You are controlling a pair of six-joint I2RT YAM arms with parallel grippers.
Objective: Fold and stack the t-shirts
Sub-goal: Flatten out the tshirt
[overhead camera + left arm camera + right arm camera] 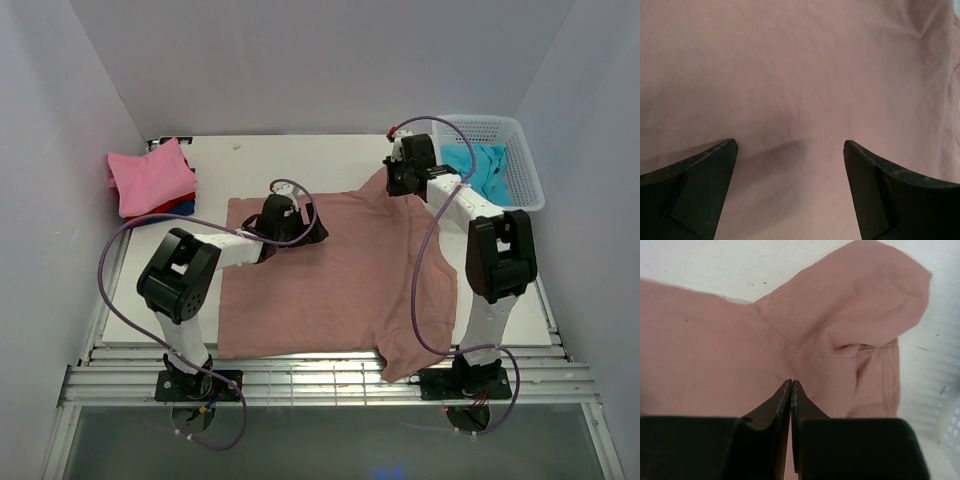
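The rose-brown shirt (330, 285) lies spread flat across the white table (300, 155), with both grippers over its far half. The right gripper (791, 386) is at the far right sleeve, jaws pressed together with their tips over the cloth; whether a fold is pinched cannot be told. The left gripper (790, 145) hovers low over the far left part, jaws wide apart. The cloth is plain and lightly creased, the sleeve rumpled. Each arm has its elbow raised and its forearm reaching away from its base, the right one beside the basket (520, 150).

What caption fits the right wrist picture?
Shut right gripper over the rose-brown t-shirt, beside its sleeve.
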